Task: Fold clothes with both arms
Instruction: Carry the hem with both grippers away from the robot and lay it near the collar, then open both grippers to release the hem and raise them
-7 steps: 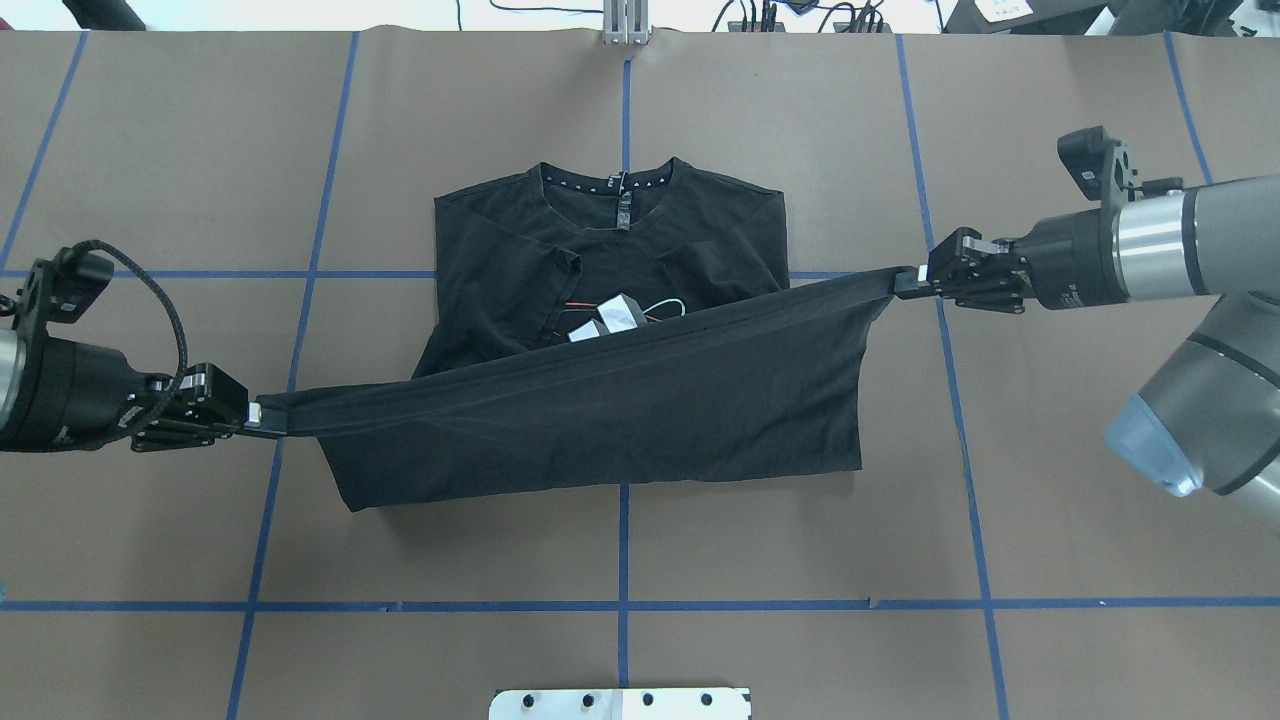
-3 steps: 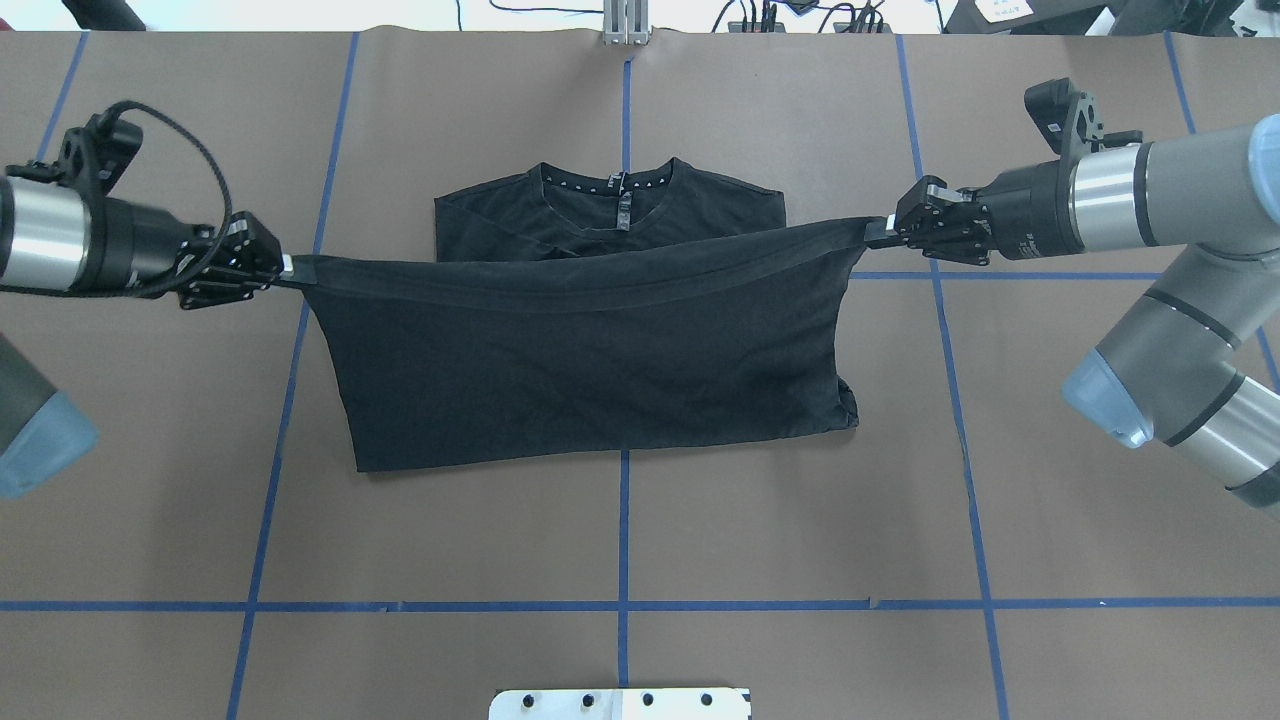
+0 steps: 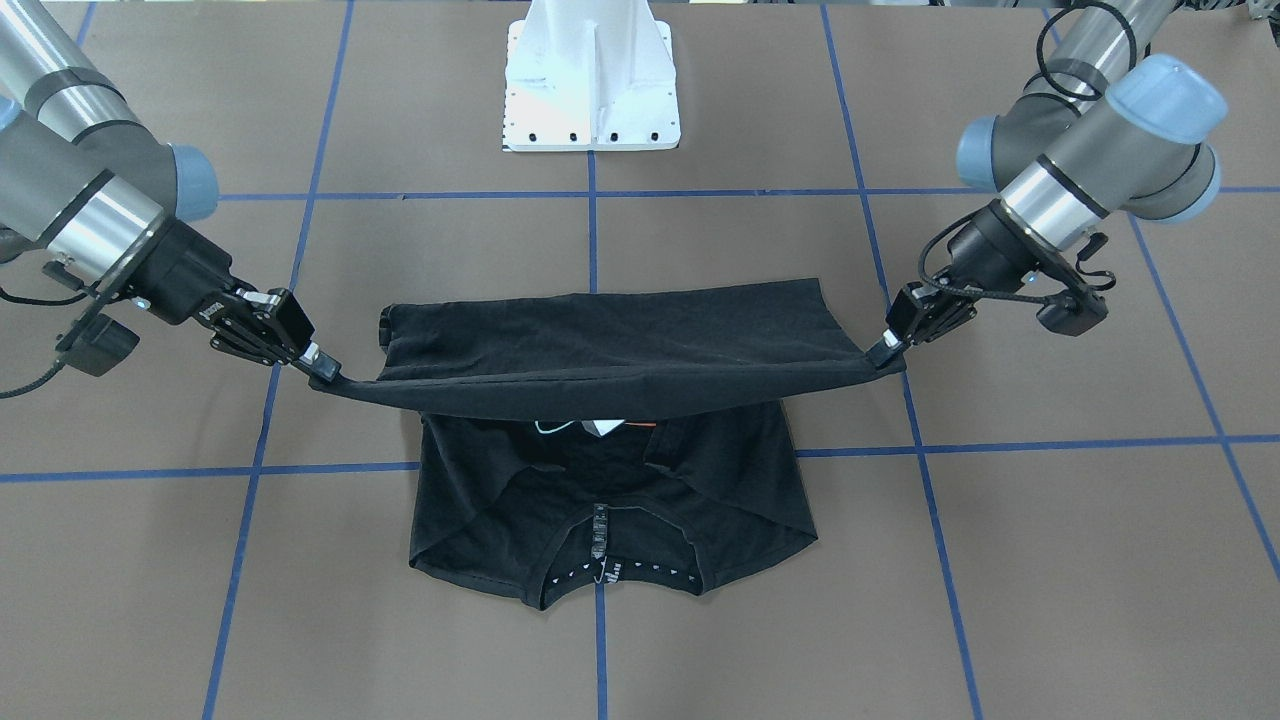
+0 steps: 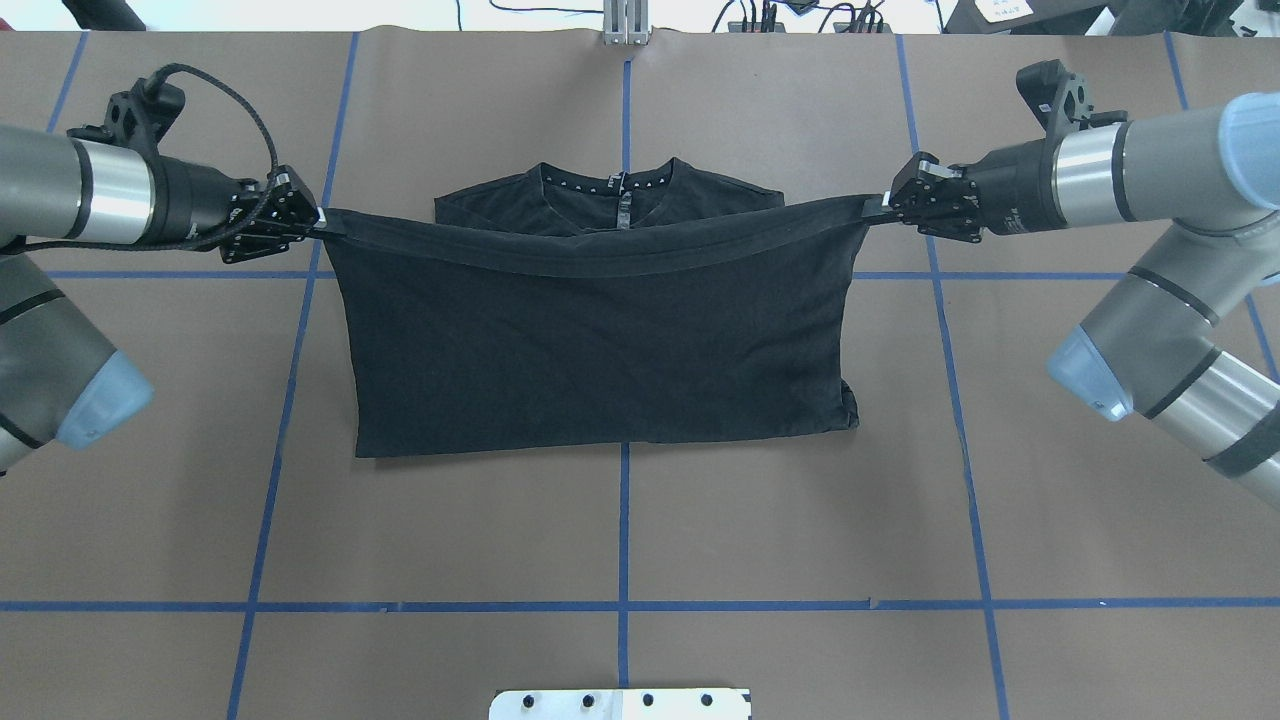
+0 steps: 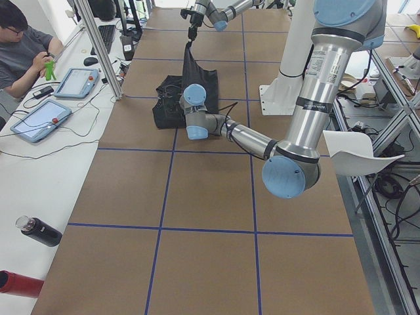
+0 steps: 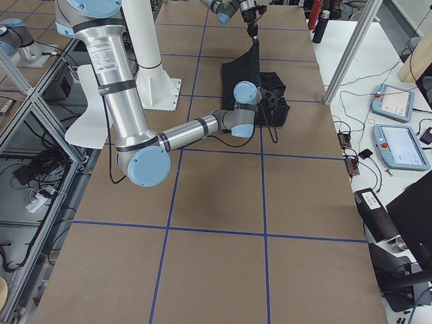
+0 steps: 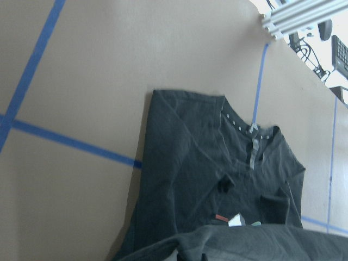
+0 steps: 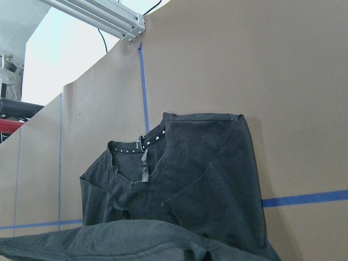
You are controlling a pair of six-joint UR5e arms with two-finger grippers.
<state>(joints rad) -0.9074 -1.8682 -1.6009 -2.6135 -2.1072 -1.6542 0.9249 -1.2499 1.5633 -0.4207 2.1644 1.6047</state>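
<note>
shirt: black T-shirt [image 4: 600, 340] sits mid-table, collar [image 4: 620, 181] on the side far from the robot, lower half doubled up over the chest so the plain back faces up
hem [image 4: 600, 262]: stretched between the two grippers, lifted off the cloth below and sagging a bit in the middle; it hangs over the shoulders, just short of the collar
left gripper [image 4: 322, 228]: fingers pinched tight on the hem's left corner
right gripper [image 4: 882, 208]: same deal, clamped on the hem's right corner, roughly level with the left one
vs a second ago: big change. Back then the hem ran slanted, left corner way down on the robot's side, and the print was in plain sight from overhead; now the hem is level and has travelled up over the sleeves and the print
vs 0.4 s ago: both grippers a touch further toward the collar, the left one also a bit further in
print [image 3: 600, 428]: only a white sliver with a thread of red peeks out under the raised hem in the front-facing view
fold edge [image 4: 600, 445]: lies flat on the brown table [image 4: 700, 530], on the robot's side of the shirt
</note>
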